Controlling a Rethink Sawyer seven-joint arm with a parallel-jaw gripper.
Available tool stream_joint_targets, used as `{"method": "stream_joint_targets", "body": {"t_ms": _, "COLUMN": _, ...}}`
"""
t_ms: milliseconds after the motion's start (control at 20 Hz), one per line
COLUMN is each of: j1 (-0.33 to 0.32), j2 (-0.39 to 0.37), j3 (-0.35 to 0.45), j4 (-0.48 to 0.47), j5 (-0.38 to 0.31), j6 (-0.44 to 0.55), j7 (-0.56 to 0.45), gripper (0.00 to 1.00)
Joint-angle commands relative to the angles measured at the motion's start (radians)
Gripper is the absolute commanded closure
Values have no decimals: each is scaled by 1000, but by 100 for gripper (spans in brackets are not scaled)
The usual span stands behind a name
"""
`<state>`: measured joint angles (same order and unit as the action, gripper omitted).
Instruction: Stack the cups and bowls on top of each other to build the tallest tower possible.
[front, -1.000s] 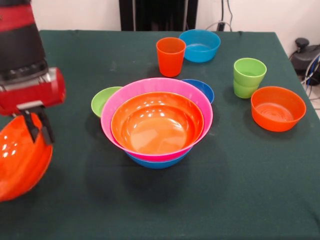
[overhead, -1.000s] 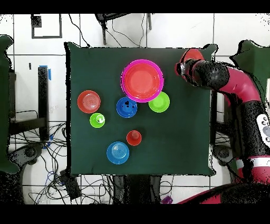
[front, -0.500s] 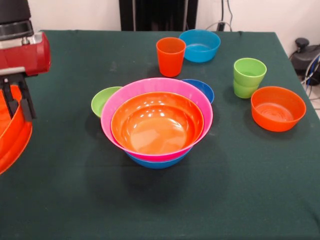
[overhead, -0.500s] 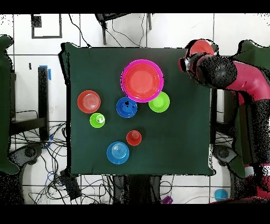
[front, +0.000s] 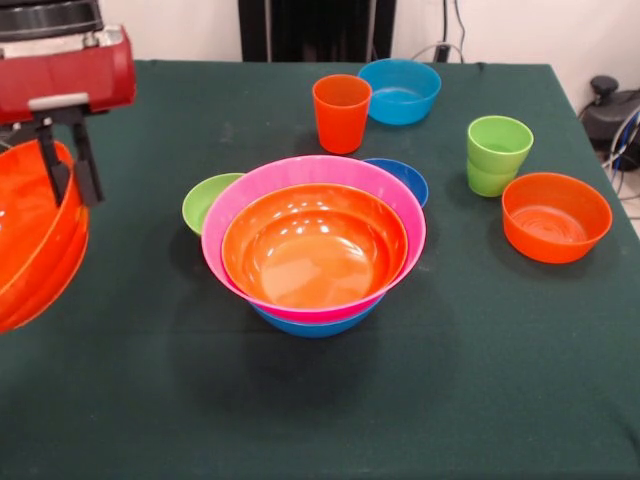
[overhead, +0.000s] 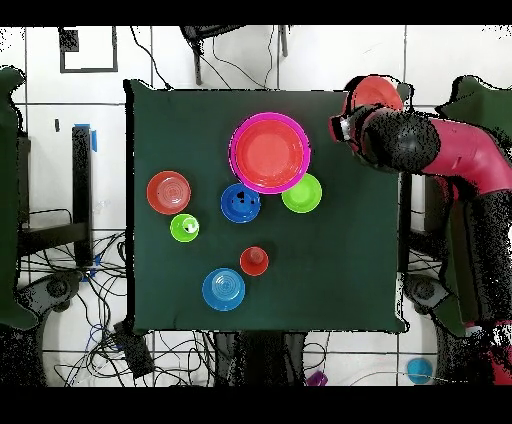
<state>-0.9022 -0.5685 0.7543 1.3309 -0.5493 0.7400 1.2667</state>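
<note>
The tower (front: 315, 250) stands mid-table: a large orange bowl inside a pink one, on a blue bowl; it also shows in the overhead view (overhead: 269, 152). My gripper (front: 67, 165) is at the left edge, shut on the rim of a second large orange bowl (front: 30, 245) that hangs tilted above the table, well left of the tower. From above, the gripper (overhead: 345, 126) and its bowl (overhead: 375, 92) sit right of the tower. An orange cup (front: 341, 112) and two nested lime green cups (front: 497, 155) stand apart from the tower.
A lime green bowl (front: 205, 200) and a dark blue bowl (front: 408, 177) sit close against the tower's back sides. A light blue bowl (front: 400, 90) is behind the orange cup. A small orange bowl (front: 555, 215) lies at the right.
My gripper has risen with the large orange bowl, swinging out left and then back a little to the right. The bowl hangs higher now. Everything else is still.
</note>
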Motion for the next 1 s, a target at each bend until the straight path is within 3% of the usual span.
{"method": "stream_joint_targets", "body": {"t_ms": 50, "j1": 40, "j2": -143, "j3": -17, "j4": 164, "j5": -8, "j6": 11, "j7": -17, "gripper": 100}}
{"method": "stream_joint_targets", "body": {"t_ms": 200, "j1": 32, "j2": -264, "j3": 2, "j4": 242, "j5": 82, "j6": 61, "j7": 52, "gripper": 100}}
{"method": "stream_joint_targets", "body": {"t_ms": 400, "j1": 52, "j2": -352, "j3": -10, "j4": 297, "j5": 143, "j6": 74, "j7": 98, "gripper": 100}}
{"method": "stream_joint_targets", "body": {"t_ms": 700, "j1": 79, "j2": -410, "j3": -30, "j4": 351, "j5": 207, "j6": 38, "j7": 146, "gripper": 100}}
{"method": "stream_joint_targets", "body": {"t_ms": 1000, "j1": 108, "j2": -419, "j3": -65, "j4": 405, "j5": 286, "j6": -4, "j7": 228, "gripper": 100}}
